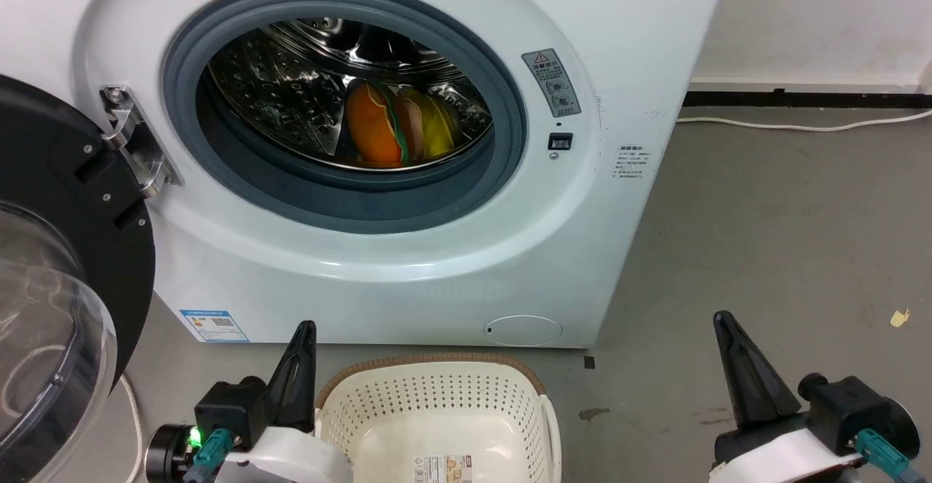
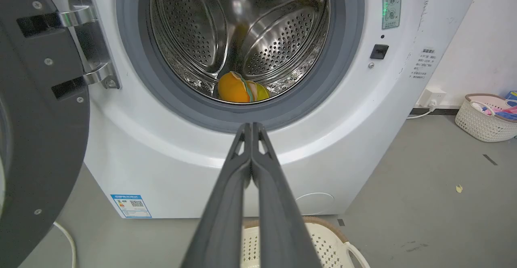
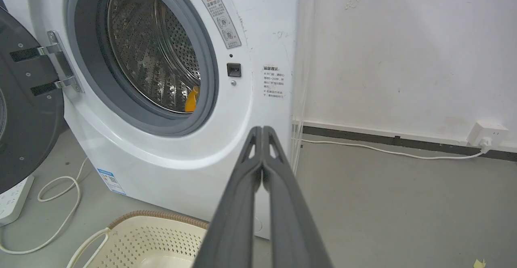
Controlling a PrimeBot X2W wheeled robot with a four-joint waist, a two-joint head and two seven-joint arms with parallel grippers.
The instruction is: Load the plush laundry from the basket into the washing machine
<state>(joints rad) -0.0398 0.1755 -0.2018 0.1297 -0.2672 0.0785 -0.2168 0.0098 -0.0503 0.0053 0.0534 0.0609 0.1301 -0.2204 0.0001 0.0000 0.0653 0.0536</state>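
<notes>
The burger-like plush (image 1: 397, 130) lies on its side inside the steel drum of the white washing machine (image 1: 451, 264); the left wrist view shows the plush (image 2: 241, 92) low in the drum, and an orange sliver of the plush (image 3: 190, 99) peeks past the door seal. The cream basket (image 1: 437, 410) stands on the floor before the washer, holding just a sticker on its floor. My left gripper (image 1: 304, 331) is shut and empty beside the basket's left rim. My right gripper (image 1: 722, 320) is shut and empty over bare floor to the right.
The black-rimmed clear door (image 1: 51, 279) hangs wide open at the left. A white cable (image 1: 801, 124) runs along the back wall. A second basket (image 2: 484, 118) with coloured items stands by the far wall. A power strip (image 3: 12, 199) and cord lie left of the washer.
</notes>
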